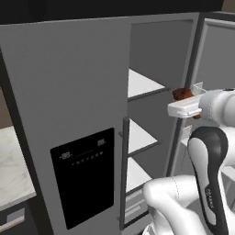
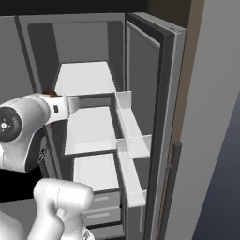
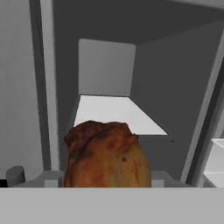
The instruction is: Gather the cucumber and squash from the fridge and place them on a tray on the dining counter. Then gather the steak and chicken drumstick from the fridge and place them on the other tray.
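The chicken drumstick (image 3: 107, 155), a lumpy dark brown piece of meat, sits between the fingers of my gripper (image 3: 107, 180), which is shut on it. It hangs in the air in front of the open right compartment of the grey fridge (image 1: 69, 92). From the left base view the chicken drumstick (image 1: 182, 93) peeks out just above my white hand (image 1: 186, 106), level with the upper shelf (image 1: 143, 84). A sliver of the chicken drumstick (image 2: 49, 93) shows behind my wrist in the right base view. The shelves in view are bare.
The fridge's right door (image 2: 157, 93) stands swung open to my right, with white door bins (image 2: 133, 123) jutting inward. The left door with its black dispenser panel (image 1: 85, 176) and dark handle (image 1: 124, 170) is closed. A pale marble counter (image 1: 11, 163) lies left of the fridge.
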You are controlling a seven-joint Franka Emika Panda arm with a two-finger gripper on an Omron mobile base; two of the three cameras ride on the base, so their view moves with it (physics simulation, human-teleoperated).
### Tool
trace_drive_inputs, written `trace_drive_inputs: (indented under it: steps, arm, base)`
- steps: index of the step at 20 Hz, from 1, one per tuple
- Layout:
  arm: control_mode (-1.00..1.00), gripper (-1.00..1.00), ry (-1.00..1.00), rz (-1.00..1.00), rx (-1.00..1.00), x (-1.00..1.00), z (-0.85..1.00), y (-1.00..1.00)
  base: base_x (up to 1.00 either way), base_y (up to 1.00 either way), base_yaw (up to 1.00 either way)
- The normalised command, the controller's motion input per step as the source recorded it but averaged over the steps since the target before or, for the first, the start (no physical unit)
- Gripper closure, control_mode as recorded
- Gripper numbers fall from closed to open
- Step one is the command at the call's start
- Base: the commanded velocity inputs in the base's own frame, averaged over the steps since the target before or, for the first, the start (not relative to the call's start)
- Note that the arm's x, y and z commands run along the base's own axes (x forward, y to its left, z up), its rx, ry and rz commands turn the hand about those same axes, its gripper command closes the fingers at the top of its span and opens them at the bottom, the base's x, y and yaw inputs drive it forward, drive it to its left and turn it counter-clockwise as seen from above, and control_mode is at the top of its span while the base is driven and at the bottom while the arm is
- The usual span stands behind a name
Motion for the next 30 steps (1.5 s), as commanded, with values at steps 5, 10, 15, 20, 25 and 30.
trace_drive_inputs:
  steps: [5,10,15,20,25,30]
  arm:
    - [1.00,1.00,0.00,0.00,0.00,0.00,0.00,0.00]
    - [1.00,1.00,0.00,0.00,0.00,0.00,0.00,0.00]
    - [1.00,1.00,0.00,0.00,0.00,0.00,0.00,0.00]
    - [1.00,1.00,0.00,0.00,0.00,0.00,0.00,0.00]
    - [1.00,1.00,0.00,0.00,0.00,0.00,0.00,0.00]
    - [1.00,1.00,0.00,0.00,0.00,0.00,0.00,0.00]
  base:
    - [-1.00,0.10,0.00]
    - [-1.00,0.03,0.00]
    - [-1.00,0.04,0.00]
    - [-0.58,-0.01,-0.67]
    - [0.00,0.00,-1.00]
    - [0.00,0.00,-1.00]
